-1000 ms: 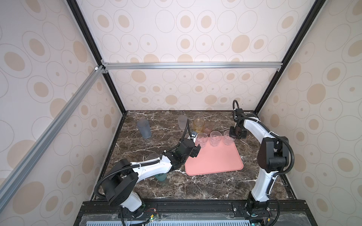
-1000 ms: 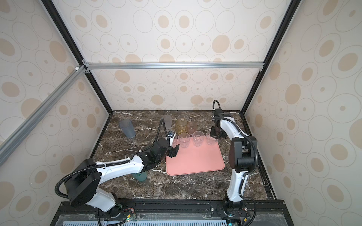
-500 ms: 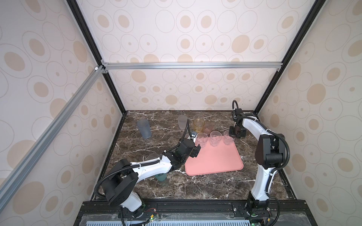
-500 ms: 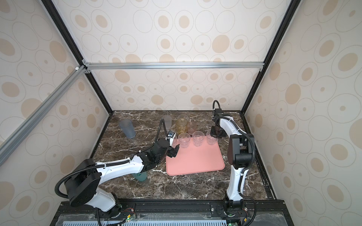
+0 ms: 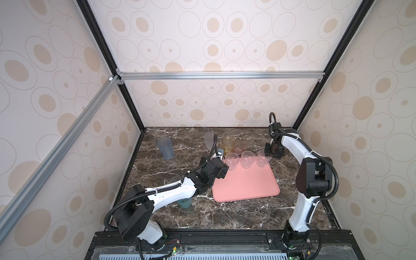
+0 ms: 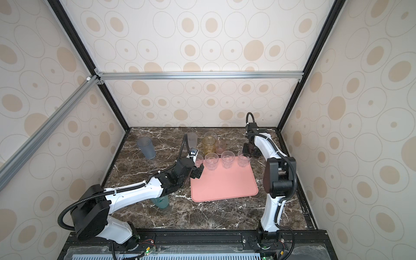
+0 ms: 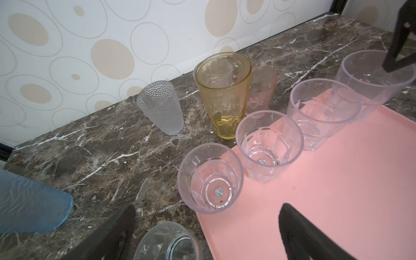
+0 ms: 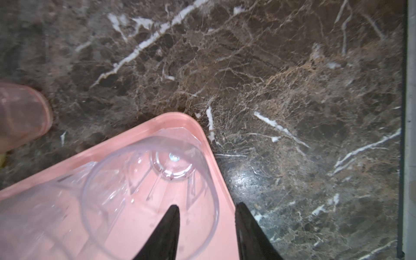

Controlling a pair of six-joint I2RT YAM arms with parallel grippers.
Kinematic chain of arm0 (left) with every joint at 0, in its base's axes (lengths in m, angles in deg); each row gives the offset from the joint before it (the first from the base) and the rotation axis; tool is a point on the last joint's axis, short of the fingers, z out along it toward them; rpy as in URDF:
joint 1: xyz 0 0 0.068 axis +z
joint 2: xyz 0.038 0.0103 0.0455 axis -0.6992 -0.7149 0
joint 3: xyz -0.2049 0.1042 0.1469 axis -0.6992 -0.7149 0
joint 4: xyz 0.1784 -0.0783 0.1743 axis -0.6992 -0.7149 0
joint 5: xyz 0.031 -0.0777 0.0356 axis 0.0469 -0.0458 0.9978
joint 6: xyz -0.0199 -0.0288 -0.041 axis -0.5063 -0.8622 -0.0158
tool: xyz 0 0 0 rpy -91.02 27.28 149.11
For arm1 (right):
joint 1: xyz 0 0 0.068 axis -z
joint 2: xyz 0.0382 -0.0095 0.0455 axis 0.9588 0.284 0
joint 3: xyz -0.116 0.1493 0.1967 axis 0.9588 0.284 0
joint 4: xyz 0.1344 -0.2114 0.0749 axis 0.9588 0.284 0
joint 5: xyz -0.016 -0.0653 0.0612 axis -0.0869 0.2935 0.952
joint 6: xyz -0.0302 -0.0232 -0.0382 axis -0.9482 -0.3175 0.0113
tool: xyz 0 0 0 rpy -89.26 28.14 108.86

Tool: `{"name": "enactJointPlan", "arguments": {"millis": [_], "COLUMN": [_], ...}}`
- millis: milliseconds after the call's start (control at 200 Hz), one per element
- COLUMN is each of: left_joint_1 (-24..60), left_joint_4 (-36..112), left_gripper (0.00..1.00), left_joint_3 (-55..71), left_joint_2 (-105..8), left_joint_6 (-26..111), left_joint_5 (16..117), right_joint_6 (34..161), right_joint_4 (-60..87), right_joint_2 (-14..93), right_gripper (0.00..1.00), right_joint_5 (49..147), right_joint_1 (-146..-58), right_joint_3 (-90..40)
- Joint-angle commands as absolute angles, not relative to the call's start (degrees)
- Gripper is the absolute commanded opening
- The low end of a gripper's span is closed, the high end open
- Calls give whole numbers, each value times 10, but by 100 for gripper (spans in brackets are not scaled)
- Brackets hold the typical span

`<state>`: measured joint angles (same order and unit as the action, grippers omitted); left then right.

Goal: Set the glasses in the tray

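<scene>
Opening right tool point(image 8: 207, 204) since a second ago, releasing clear glass point(image 8: 148, 191) upright in far corner of tray point(image 8: 175, 121). Keeping left tool point(image 7: 208, 206) wide open; next, probably closing it around second glass point(image 7: 210, 177) on the table point(image 7: 112, 157).

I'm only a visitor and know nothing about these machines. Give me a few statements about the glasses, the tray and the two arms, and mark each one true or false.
1. The amber glass stands in the tray. False: it stands on the marble tabletop, just behind the tray.
2. The right tool straddles the rim of a clear glass in the tray's corner. True.
3. The left tool is clamped shut. False: it is spread wide open.
4. A blue-grey glass stands apart from the others at the table's far left. True.
</scene>
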<state>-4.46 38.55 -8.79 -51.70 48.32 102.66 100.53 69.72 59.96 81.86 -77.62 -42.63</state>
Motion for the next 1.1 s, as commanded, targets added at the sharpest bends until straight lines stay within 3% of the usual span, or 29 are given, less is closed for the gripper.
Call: {"name": "enactJointPlan", "arguments": {"millis": [0, 195, 280, 470, 760, 1095], "left_joint_1": [-9, 48, 71, 147, 231, 286], "left_joint_4": [324, 243, 200, 151, 114, 40], "left_gripper": [99, 99, 99, 99, 99, 78], "left_joint_3": [-46, -11, 4, 1, -19, -103], "left_joint_2": [-485, -475, -473, -444, -409, -327], "left_joint_6": [477, 476, 471, 408, 394, 331], "left_joint_5": [1011, 991, 1001, 985, 855, 881], "right_joint_6": [1026, 1084, 1111, 1160, 1234, 1218], "right_joint_4": [714, 658, 652, 657, 603, 587], "right_joint_2": [534, 455, 440, 453, 497, 551], "right_gripper": [47, 48, 50, 52, 50, 48], "right_joint_5": [847, 923, 909, 887, 903, 914], "right_joint_1": [-775, -803, -842, -945, -1074, -1157], "right_joint_3": [-405, -335, -327, -341, -340, -397]}}
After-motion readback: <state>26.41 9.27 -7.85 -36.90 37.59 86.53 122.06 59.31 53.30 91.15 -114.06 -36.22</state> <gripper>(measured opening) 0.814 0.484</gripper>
